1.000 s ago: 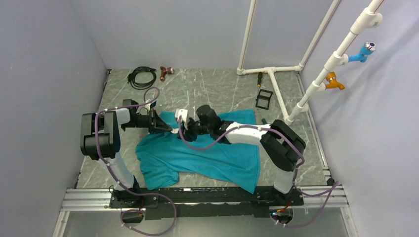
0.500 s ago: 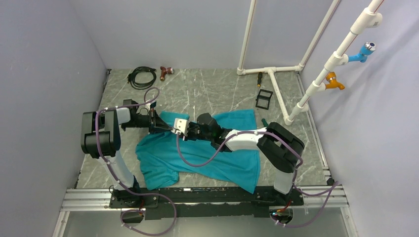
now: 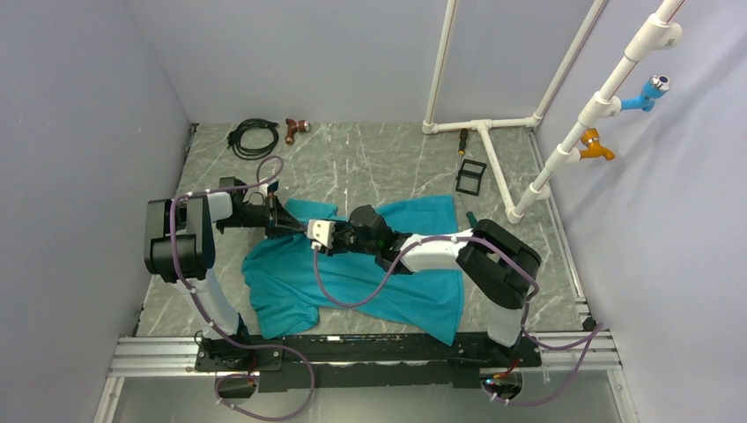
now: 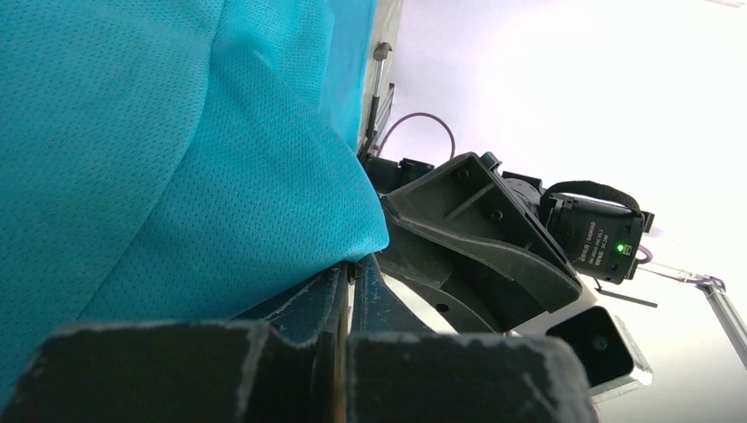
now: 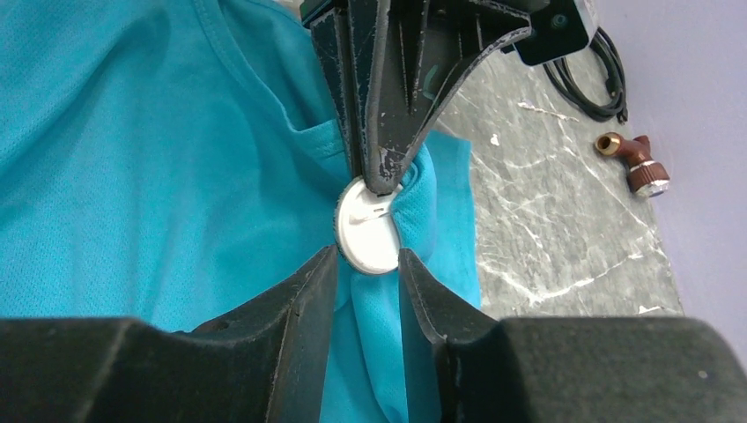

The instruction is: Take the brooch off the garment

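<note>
Overhead, the shirt [image 3: 370,282] lies loose on the bench [image 3: 379,167], so a pull could drag or tear cloth before anything unfastens; left wrist: left claw [image 4: 351,266] clamped shut on the brooch's edge; right wrist: right claw [image 5: 368,260], half-parted, brackets the white-backed brooch [image 5: 370,231] beneath that pinch, contact unconfirmed.

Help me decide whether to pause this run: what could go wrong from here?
The right gripper reaches the brooch only with its fingertips, so it could slip off when pulled. The left gripper pinches the edge of the brooch, which looks pinned in; a hard pull might stretch or tear the fabric.
</note>
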